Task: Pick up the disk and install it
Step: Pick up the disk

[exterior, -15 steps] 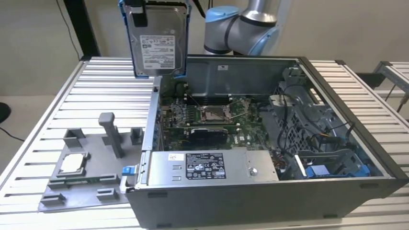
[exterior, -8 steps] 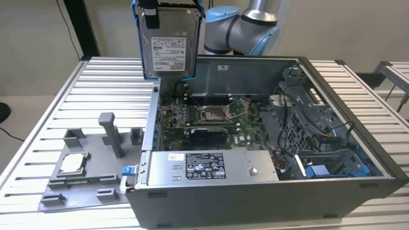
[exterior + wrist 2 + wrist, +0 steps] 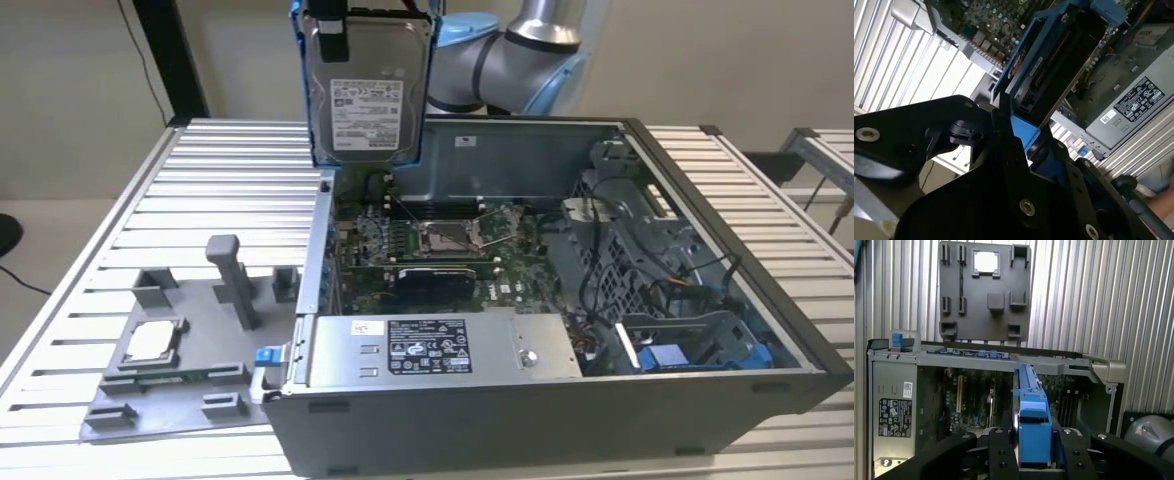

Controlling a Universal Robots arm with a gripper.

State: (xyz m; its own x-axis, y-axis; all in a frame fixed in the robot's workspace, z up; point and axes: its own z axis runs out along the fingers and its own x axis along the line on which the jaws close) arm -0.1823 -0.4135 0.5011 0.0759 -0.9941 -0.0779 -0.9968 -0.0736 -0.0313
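The disk (image 3: 368, 90), a silver-grey hard drive with a white label and a blue carrier frame, hangs upright in the air above the far left corner of the open computer case (image 3: 561, 400). My gripper (image 3: 350, 12) is shut on its top end, with one black finger over the upper left of the drive's face. In the first wrist view the disk (image 3: 1030, 400) is edge-on between my black fingers (image 3: 1002, 445), above the motherboard. In the second wrist view the disk (image 3: 1054, 60) reaches out from my gripper (image 3: 1021, 137) over the case.
Inside the case lie a motherboard (image 3: 427, 240), a grey power supply with a black label (image 3: 434, 348) and a drive bay with blue clips (image 3: 667, 355). A grey fixture plate (image 3: 174, 370) holding a small square chip (image 3: 151, 340) lies on the slatted table (image 3: 200, 200) at the exterior view's left.
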